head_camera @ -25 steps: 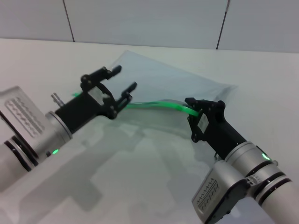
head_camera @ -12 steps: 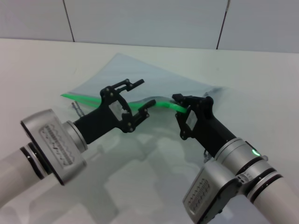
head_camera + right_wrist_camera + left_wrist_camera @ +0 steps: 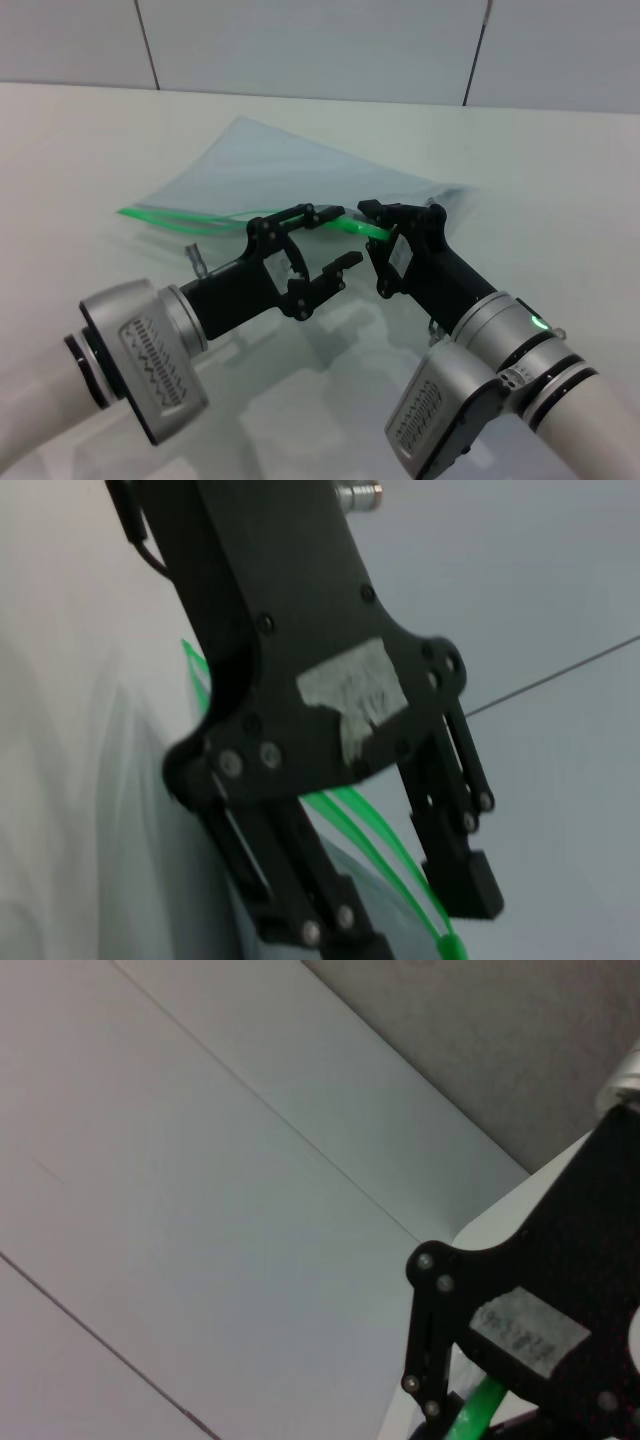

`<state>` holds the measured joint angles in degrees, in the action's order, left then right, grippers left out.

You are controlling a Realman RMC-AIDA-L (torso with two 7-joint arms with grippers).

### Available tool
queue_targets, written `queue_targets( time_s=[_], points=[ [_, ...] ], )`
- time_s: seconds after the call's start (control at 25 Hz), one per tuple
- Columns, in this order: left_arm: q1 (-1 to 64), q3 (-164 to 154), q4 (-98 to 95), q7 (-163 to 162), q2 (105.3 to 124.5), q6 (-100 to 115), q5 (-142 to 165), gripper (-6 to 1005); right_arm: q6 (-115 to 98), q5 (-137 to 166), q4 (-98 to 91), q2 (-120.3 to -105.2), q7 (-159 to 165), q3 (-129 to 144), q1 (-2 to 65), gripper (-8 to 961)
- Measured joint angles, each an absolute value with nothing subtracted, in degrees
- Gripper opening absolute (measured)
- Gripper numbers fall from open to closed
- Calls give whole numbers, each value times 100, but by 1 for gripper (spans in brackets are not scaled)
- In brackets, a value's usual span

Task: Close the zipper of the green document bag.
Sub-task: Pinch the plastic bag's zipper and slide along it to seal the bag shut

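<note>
The green document bag lies flat on the white table, pale and translucent. Its bright green zipper runs along the near long edge and lifts off the table toward the right. My right gripper is shut on the raised right end of the zipper. Just left of it my left gripper is open, one finger above the green strip and one below. The right wrist view shows the left gripper spread open with the zipper behind it. In the left wrist view the zipper is a short green piece. I cannot make out the slider tab.
The white table stretches around the bag, with a grey panelled wall behind it. Both arms crowd the near middle, almost touching each other.
My left gripper has travelled right along the zipper, from the bag's left part to right beside the right gripper. The right gripper and the raised zipper end have shifted slightly left.
</note>
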<state>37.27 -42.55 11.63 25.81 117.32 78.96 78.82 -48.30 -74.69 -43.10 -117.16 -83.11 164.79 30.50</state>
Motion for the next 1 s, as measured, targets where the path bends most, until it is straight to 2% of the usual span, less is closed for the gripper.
queue_targets(
  time_s=[1.0],
  points=[
    [3663,-3999,1223,3248,11716,8063,7874,514,-4799,-7152,-4342,-11725,-8311,16480,3007,59]
  ],
)
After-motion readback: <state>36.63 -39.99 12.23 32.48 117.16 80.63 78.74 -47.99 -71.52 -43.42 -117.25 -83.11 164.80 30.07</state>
